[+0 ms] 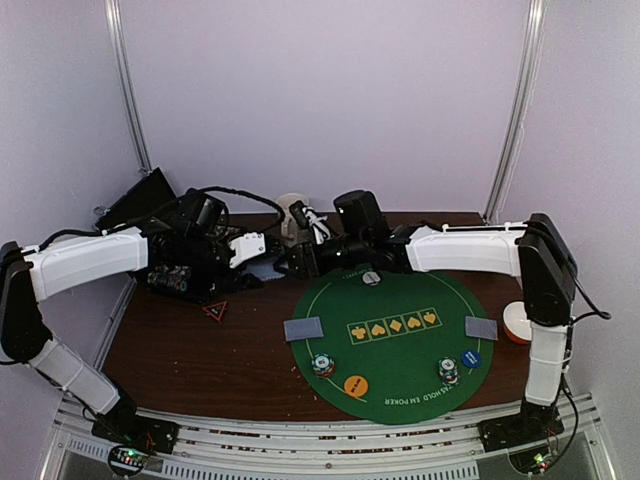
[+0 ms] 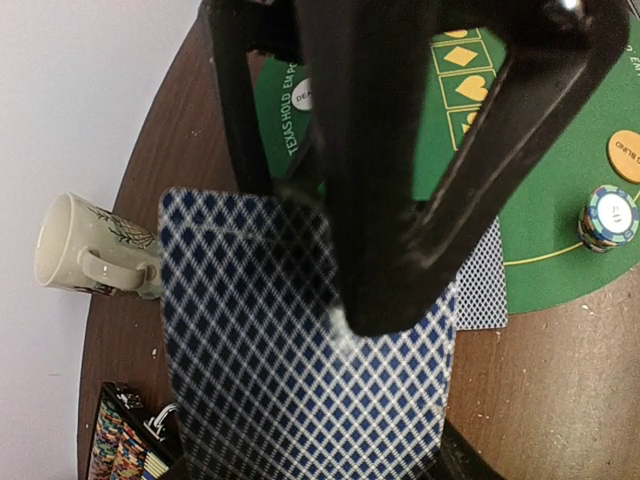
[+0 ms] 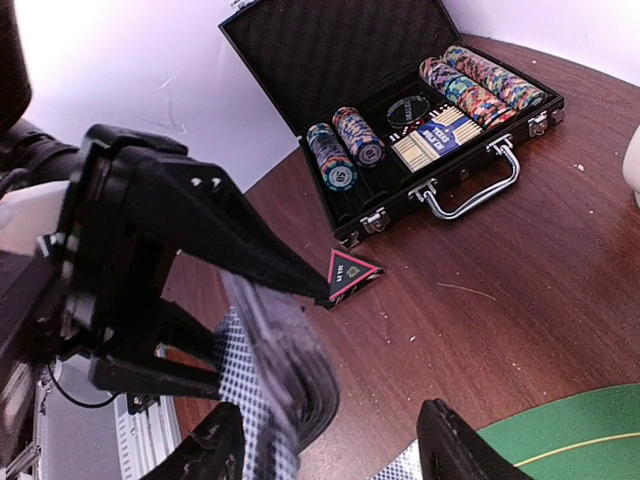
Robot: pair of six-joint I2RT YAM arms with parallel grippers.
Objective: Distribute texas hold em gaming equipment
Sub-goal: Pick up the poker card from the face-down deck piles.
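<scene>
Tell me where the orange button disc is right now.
In the top view the orange button disc lies on the green poker mat near its front edge, left of centre, just right of the left striped chip stack.

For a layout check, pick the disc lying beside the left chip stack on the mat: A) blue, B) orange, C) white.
B: the orange disc lies just right of the left chip stack on the mat; the blue disc is by the other stack.
</scene>
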